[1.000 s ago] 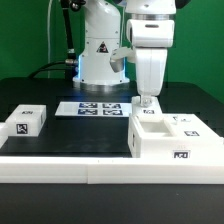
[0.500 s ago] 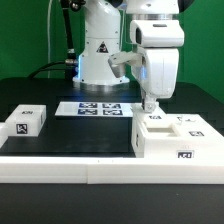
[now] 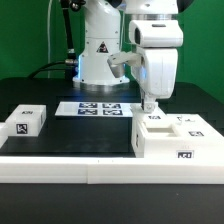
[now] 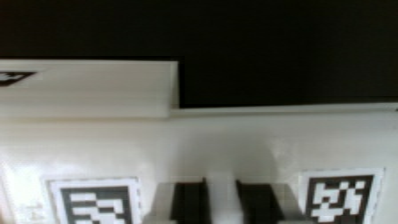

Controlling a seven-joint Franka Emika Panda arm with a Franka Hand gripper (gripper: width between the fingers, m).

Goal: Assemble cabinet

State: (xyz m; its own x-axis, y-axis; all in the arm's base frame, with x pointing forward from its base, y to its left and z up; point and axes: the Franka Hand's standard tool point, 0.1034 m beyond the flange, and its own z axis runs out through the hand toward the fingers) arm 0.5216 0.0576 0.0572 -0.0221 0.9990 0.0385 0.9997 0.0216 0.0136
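Exterior view: the Franka arm reaches straight down over the exterior view's right side of the black table, and its gripper meets the rear top edge of the cabinet. The cabinet, a big white box with an open recess in its top and square black-and-white tags on its top and front face, stands at the exterior view's right, just behind the long white rail along the front. The marker board lies flat near the middle of the table, in front of the robot base. A small white block bearing two tags sits well apart at the exterior view's left.

Wrist view: the cabinet fills most of the picture as a white surface with a stepped edge against the dark table. Two tags lie on it, one on each side of the gripper. Its dark fingers stand close together with only a narrow pale strip between them; I cannot tell whether they pinch a part of the cabinet or merely rest against it
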